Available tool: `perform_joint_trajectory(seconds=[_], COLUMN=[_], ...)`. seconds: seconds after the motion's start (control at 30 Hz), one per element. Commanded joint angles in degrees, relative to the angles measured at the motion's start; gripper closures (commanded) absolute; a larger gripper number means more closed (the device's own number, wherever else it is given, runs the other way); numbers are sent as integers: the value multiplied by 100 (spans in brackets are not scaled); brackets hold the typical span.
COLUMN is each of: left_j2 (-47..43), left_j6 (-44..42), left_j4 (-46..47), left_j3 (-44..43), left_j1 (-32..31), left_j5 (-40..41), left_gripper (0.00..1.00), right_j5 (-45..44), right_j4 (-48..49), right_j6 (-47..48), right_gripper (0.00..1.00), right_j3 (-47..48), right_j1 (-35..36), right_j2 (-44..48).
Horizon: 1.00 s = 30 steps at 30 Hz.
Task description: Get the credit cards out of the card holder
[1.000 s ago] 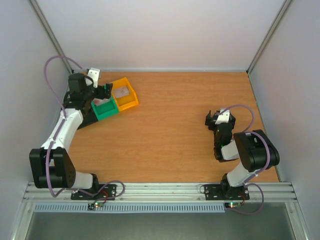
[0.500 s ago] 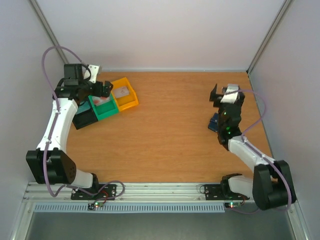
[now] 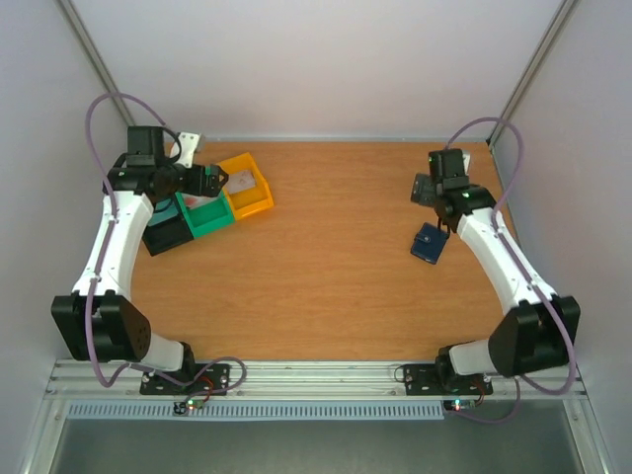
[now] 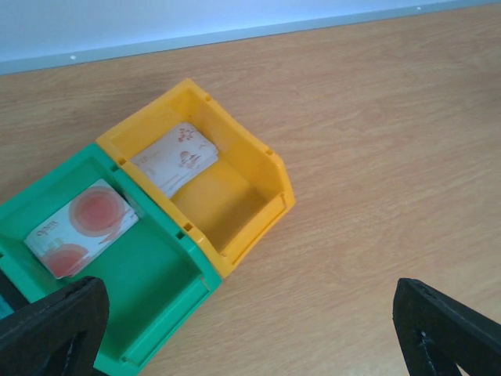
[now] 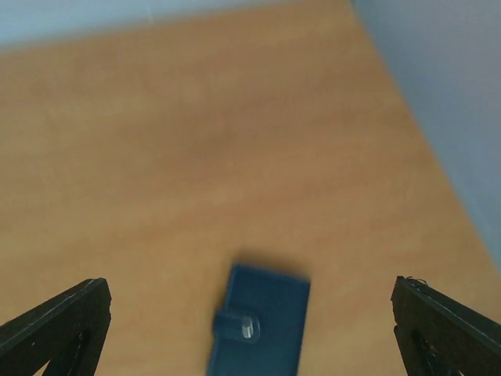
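- Nearest the arm bases, right of centre on the orange-brown wooden worktop (image 3: 326,286), a flat dark navy-blue card holder (image 3: 428,243) lies folded shut. It is well apart from the bins, and a short strap with a small silver snap (image 5: 249,327) crosses its closing edge. What it holds is hidden.
- The holder looks light and soft-sided and sits low on the wood, so a push from one side would probably make it slide. The likeliest way in is to pin one cover down, lift the strap at its free end, then turn the flap back.
- Just beyond it, the right gripper (image 3: 427,190) hangs above the bare wood, jaws spread wide and holding nothing. Its wrist view is blurred.
- At the far left, the left gripper (image 3: 204,182) hovers over three plastic bins set side by side, jaws likewise spread and empty.
- Beside a black bin (image 3: 163,237), two credit cards lie in the others. One, pale with red discs (image 4: 82,227), is in the green bin (image 4: 156,290). The other, pale with reddish marks (image 4: 176,157), is in the yellow bin (image 4: 231,207).
- The cards look thin, stiff and slick, and seem best pinched across a short edge.
- A small word runs along the disc card's edge, too small to read. No brand shows on the holder.
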State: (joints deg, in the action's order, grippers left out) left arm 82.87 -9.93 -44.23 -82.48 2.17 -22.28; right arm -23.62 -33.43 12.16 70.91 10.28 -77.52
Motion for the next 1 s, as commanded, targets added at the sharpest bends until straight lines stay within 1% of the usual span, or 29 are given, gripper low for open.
perform_joint_trajectory(seconds=[0.0, 0.07, 0.13, 0.33, 0.53, 0.67, 0.77, 0.97], left_j2=[48, 71, 83, 50, 64, 83, 89, 63], left_j6=[34, 122, 139, 147, 165, 168, 176, 164], left_j4=[-59, -53, -108, 15, 96, 110, 112, 116], left_j3=[89, 157, 196, 445, 473, 472, 485, 489], left_j1=[25, 27, 27, 27, 26, 26, 24, 23], left_j5=[-466, -530, -616, -676, -710, -756, -747, -689], left_gripper=[1, 1, 1, 1, 1, 1, 1, 1], right_j5=[434, 713, 930, 1296, 1713, 2192, 2199, 1946], right_j4=[-1882, -1953, -1785, -1723, -1454, -1394, -1524, -1752], right_j6=[-875, -1038, -1116, -1125, -1127, -921, -791, -591], right_gripper=[2, 1, 1, 2, 2, 2, 2, 2], right_j3=[91, 128, 47, 93, -252, -256, -101, 102], right_j1=[-97, -246, -364, -572, -808, -845, -848, -848], right_j2=[-712, -1095, -1372, -2291, -2652, -2908, -3149, -3348])
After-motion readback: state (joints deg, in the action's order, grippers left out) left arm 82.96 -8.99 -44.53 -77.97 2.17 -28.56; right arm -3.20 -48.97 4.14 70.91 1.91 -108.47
